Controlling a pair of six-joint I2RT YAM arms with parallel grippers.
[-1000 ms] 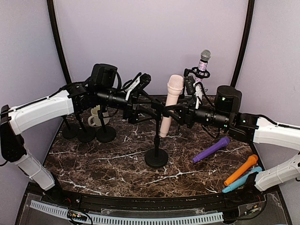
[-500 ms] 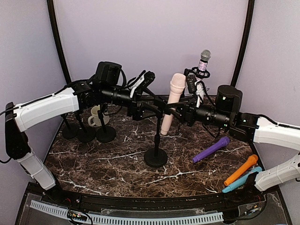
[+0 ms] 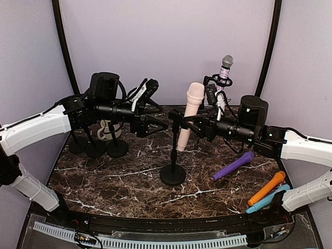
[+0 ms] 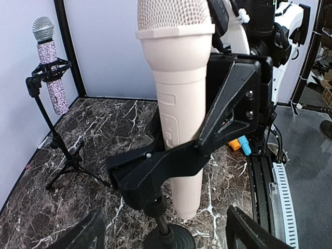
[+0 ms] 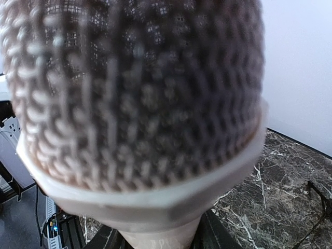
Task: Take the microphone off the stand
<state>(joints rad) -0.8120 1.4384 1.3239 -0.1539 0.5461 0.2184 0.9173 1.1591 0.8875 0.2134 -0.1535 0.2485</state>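
Note:
A pale pink microphone (image 3: 189,114) stands nearly upright in the black clip (image 3: 175,120) of a round-based stand (image 3: 173,175) at mid-table. My right gripper (image 3: 190,126) is shut on the microphone's body just beside the clip. In the right wrist view the mesh head (image 5: 140,93) fills the frame above the gripper (image 5: 155,241). My left gripper (image 3: 158,118) is open and empty, a short way left of the clip. In the left wrist view the microphone (image 4: 179,104) and clip (image 4: 150,171) sit beyond the open left gripper (image 4: 166,244); its fingertips (image 4: 249,233) touch nothing.
A glittery microphone (image 3: 224,72) stands on a tripod stand at the back right. Purple (image 3: 234,165), orange (image 3: 267,188) and blue (image 3: 267,199) microphones lie at the right. Several black stands (image 3: 106,148) and a white mug (image 3: 106,129) stand at the left.
My left gripper has drawn back to the left, away from the stand's clip. The right gripper and the microphone have hardly moved.

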